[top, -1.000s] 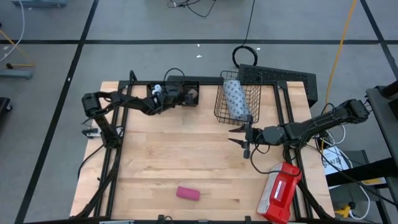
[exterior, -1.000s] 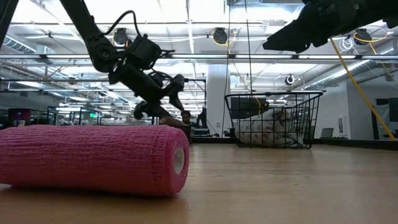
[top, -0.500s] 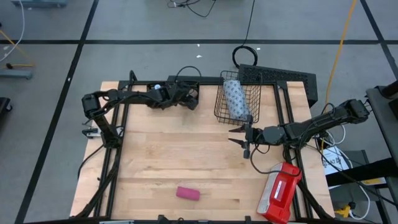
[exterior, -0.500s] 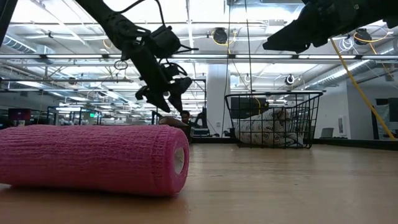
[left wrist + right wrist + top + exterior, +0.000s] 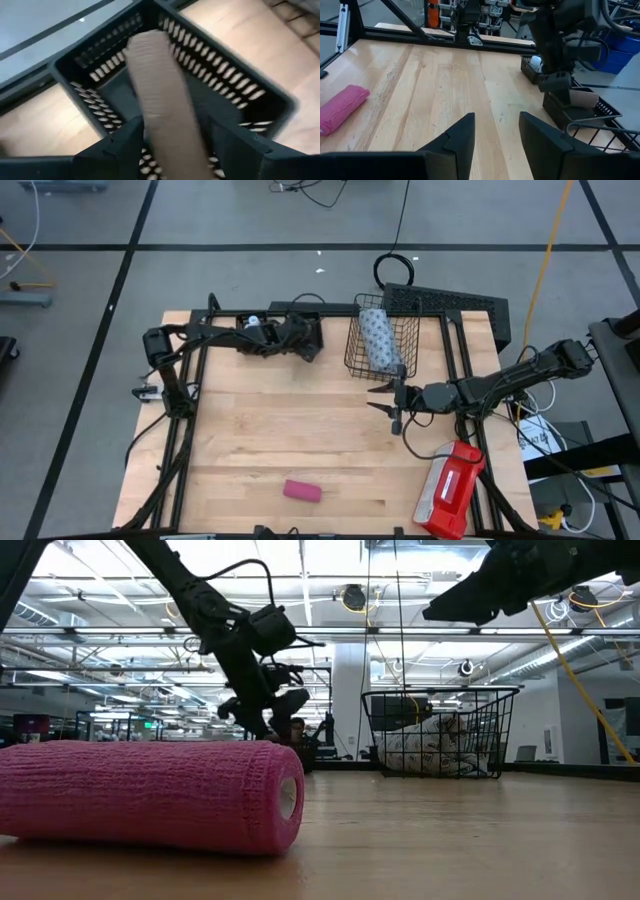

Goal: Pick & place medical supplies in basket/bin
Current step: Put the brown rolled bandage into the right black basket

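Left wrist view shows the left claw (image 5: 170,145) part open around a brown roll (image 5: 162,90) in a small black tray (image 5: 240,90) at the surface's far edge, so closing on the roll comes next; the right claw (image 5: 392,406) waits half-open beside the wire basket (image 5: 352,345).

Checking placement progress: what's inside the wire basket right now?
The wire basket holds the pale dotted pack, lying lengthwise. Anything beneath the pack is hidden.

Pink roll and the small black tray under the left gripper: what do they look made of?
Pink roll: likely woven elastic bandage; a crinkled, matte weave shows. Small black tray: probably moulded plastic, with smooth walls pierced by even slots. The open left gripper is over a brown roll lying in it.
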You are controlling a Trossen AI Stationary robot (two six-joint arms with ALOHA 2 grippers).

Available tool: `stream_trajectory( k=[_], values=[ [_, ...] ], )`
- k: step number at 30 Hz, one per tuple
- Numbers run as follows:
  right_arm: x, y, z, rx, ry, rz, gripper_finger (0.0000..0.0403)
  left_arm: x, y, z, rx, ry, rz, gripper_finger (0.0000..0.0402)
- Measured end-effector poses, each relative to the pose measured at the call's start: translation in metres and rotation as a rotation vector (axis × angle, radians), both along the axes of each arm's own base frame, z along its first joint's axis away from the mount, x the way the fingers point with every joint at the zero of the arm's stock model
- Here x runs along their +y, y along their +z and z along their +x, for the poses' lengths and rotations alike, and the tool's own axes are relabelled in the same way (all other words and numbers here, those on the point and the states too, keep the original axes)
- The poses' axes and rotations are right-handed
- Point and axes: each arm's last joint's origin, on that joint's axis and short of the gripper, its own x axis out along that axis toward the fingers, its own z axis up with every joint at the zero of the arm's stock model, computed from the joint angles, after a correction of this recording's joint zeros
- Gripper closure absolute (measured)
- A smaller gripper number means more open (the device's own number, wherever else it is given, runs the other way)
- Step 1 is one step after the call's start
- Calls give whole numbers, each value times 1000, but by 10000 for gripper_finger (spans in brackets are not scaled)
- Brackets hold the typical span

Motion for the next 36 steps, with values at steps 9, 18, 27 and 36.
stream_trajectory(
  k=[9,18,27,36],
  values=[
    [0,0,0,0,0,0,259,7,-1,-4,-73,144,-55,175],
    [0,0,0,5,0,-2,259,15,-1,-8,-137,246,-113,315],
    [0,0,0,5,0,-2,259,16,-1,-8,-178,312,-118,359],
    [0,-1,0,6,-1,-2,259,18,-3,-17,-130,404,-117,359]
  ],
)
